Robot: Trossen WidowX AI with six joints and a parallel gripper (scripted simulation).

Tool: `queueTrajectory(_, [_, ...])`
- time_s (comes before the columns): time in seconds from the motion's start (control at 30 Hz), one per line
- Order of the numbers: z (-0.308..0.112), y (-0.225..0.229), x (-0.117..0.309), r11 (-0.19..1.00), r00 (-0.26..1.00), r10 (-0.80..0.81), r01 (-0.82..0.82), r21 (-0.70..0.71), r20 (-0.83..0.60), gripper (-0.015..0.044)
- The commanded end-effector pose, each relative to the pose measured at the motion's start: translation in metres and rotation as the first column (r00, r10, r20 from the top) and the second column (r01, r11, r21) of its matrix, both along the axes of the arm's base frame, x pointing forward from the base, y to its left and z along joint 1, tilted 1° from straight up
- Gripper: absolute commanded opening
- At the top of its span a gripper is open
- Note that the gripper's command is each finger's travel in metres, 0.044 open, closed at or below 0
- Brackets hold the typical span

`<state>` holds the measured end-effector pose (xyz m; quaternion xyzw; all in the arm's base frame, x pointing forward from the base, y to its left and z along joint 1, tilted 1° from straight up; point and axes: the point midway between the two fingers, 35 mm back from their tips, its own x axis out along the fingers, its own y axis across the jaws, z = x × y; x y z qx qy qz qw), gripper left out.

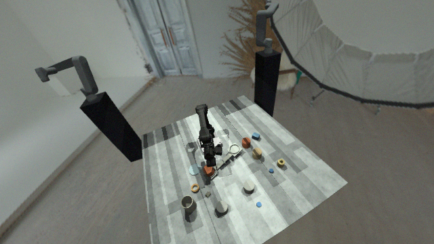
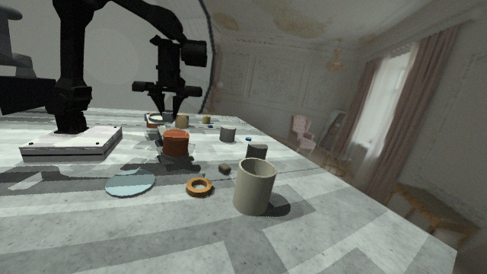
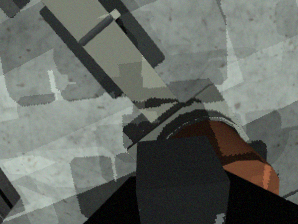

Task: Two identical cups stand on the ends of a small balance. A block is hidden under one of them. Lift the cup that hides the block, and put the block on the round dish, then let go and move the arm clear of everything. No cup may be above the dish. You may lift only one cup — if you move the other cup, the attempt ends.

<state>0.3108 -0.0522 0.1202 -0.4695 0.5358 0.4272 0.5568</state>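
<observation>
My gripper is shut on a small dark grey block, held in the air above the balance, on the side of its near end. One orange-red cup stands on that near end, just beside the block in the wrist view. The far end is bare, with its round rim showing. The other orange-red cup stands on the table beyond it. The light-blue round dish lies flat with nothing on it.
An orange ring, a small grey-brown stone, a tall beige cup and two grey cylinders stand nearer the front. A tan cylinder, a yellow ring and blue pieces lie on the right.
</observation>
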Motion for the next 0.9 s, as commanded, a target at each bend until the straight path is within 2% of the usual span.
queueTrajectory(0.0, [-0.006, -0.020, -0.002, 1.000, 1.000, -0.015, 0.015, 0.002, -0.003, 0.0000])
queueTrajectory(0.37, [-0.019, -0.069, -0.015, 0.996, 0.996, -0.091, 0.091, -0.013, -0.016, 0.0000])
queueTrajectory(0.87, [-0.036, -0.124, -0.037, 1.000, 0.999, -0.006, 0.005, -0.016, -0.035, 0.0000])
